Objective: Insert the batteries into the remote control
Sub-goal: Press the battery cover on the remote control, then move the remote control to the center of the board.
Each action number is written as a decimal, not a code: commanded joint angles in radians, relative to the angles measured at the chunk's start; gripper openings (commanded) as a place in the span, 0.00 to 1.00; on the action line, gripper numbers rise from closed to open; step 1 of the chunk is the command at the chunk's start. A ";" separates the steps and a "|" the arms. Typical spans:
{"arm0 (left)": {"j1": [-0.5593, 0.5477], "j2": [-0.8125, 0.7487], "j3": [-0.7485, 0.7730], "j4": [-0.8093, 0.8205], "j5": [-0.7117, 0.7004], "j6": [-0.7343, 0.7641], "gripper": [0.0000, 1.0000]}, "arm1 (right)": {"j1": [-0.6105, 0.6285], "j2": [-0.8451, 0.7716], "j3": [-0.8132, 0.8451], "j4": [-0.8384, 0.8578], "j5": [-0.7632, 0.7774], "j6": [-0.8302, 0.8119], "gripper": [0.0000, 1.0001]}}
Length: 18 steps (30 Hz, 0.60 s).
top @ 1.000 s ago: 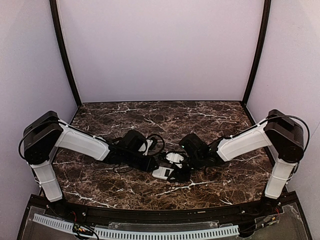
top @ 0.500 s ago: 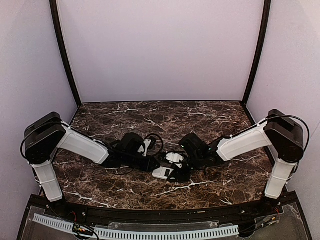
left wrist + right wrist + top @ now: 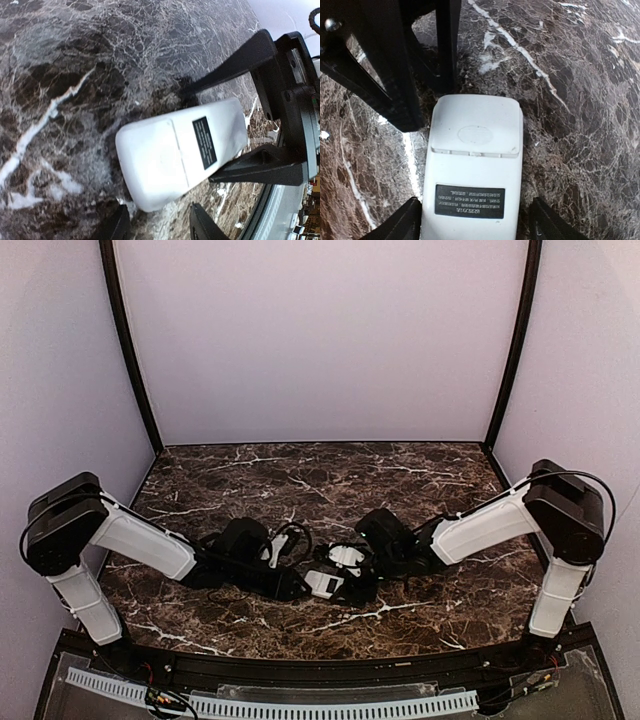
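Observation:
The remote control (image 3: 472, 165) lies back up on the marble, a plain white shell with a dark label (image 3: 205, 142) and its cover panel in place. My right gripper (image 3: 477, 225) is open around the label end, with a slim gap at the right finger (image 3: 550, 222). My left gripper (image 3: 160, 230) is open just short of the remote's rounded end (image 3: 145, 170), nothing between its fingers. In the top view the remote control (image 3: 325, 583) sits between the left gripper (image 3: 298, 588) and the right gripper (image 3: 357, 585). The batteries are out of view.
Dark marble table (image 3: 330, 475) inside pale walls, with black corner posts at the back (image 3: 130, 350). A perforated white strip (image 3: 300, 706) runs along the near edge. Cables loop over the left wrist (image 3: 290, 535).
The left arm has drawn back to the left, its fingers leaving the remote's end and opening. The right gripper's fingers have spread wider. The remote has stayed where it was.

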State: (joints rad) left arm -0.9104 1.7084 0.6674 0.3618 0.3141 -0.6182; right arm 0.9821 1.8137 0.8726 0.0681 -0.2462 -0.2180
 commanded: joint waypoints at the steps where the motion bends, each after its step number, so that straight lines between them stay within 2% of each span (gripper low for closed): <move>1: 0.026 -0.051 -0.079 -0.082 0.008 -0.023 0.43 | 0.005 0.056 -0.030 -0.131 0.091 0.010 0.77; 7: 0.081 -0.121 -0.094 -0.107 -0.011 0.005 0.56 | -0.008 -0.009 -0.022 -0.162 0.129 0.025 0.92; 11: 0.126 -0.155 -0.105 -0.104 -0.012 0.011 0.64 | -0.024 -0.004 0.035 -0.270 0.214 0.013 0.94; 18: 0.145 -0.190 -0.084 -0.145 -0.038 0.058 0.69 | -0.082 0.002 0.087 -0.369 0.288 0.021 0.94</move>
State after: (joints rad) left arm -0.7677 1.5551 0.5846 0.2699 0.2951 -0.5980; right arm 0.9417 1.7947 0.9512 -0.1474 -0.0956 -0.2028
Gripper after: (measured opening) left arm 0.681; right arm 0.936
